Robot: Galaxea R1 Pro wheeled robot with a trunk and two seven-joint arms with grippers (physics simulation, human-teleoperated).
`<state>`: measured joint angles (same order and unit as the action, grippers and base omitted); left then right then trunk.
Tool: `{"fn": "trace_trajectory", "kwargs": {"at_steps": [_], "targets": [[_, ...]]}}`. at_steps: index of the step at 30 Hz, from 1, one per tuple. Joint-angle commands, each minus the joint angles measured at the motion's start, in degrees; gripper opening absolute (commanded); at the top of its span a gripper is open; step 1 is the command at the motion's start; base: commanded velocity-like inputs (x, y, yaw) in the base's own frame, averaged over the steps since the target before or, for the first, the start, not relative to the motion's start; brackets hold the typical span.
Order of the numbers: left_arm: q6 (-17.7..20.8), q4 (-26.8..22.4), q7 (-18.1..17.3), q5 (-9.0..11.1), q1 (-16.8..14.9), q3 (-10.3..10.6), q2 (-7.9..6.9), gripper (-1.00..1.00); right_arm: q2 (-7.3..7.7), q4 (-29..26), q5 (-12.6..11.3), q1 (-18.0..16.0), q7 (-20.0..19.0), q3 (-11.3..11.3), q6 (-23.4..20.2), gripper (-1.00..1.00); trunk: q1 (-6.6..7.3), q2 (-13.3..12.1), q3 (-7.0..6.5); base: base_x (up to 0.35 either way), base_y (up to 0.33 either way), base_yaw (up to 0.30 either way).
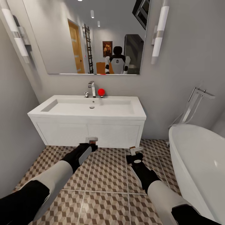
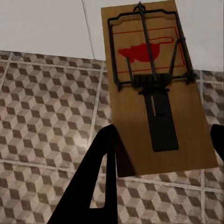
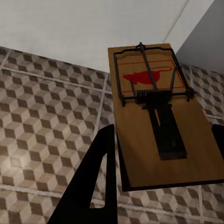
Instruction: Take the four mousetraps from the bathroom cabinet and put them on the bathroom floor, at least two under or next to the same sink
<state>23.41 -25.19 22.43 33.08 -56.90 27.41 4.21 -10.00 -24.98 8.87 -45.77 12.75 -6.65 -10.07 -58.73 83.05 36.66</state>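
Wooden trap (image 2: 156, 91) sits clamped in the left claw (image 1: 91, 141); another trap (image 3: 156, 116) in the right claw (image 1: 133, 152). Both hang over open floor (image 1: 106, 175) before the sink (image 1: 89, 107).

It was a home bathroom: beyond both grippers stood a white sink (image 1: 90, 107) under a mirror (image 1: 93, 34), a bathtub (image 1: 200, 162) beside, and cube-patterned floor tiles (image 1: 106, 175) below.

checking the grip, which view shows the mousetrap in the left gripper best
The left wrist view: the mousetrap spans the frame, its wire bar and red mouse print clear, held between the left gripper's fingers. The head view shows it only as a tiny plate at the gripper tip. The right wrist view shows another trap.
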Motion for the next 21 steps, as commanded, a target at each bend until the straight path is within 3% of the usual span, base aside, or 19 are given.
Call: {"fn": "trace_trajectory", "kwargs": {"at_steps": [1,4,10,14,21], "targets": [[-0.21,0.06,0.28,0.51,-0.08,0.5,0.03,-1.0,0.0,-0.07,0.52,-0.02,0.31,-0.2,-0.56,-1.0,0.0,0.03,0.05,0.0,0.0,0.0],[-1.42,0.25,0.02,0.5,-0.08,0.55,0.12,-1.0,0.0,-0.07,0.53,-0.02,0.33,-0.19,-0.59,-1.0,0.0,0.03,0.05,0.0,0.0,0.0],[-10.05,3.59,-0.4,0.58,-0.14,0.79,0.26,-1.0,0.0,-0.12,0.53,-0.02,0.34,-0.2,-0.57,-1.0,0.0,0.03,0.05,0.0,0.0,0.0],[-11.75,6.79,-1.62,0.58,-0.14,0.94,0.36,-1.0,0.0,-0.15,0.53,-0.02,0.34,-0.2,-0.57,-1.0,0.0,0.03,0.05,0.0,0.0,0.0],[-12.22,8.21,-4.43,0.59,-0.08,1.04,0.3,-1.0,0.0,-0.19,0.61,-0.02,1.44,-0.2,-0.57,-1.0,0.0,0.03,0.05,0.0,0.0,0.0]]}}
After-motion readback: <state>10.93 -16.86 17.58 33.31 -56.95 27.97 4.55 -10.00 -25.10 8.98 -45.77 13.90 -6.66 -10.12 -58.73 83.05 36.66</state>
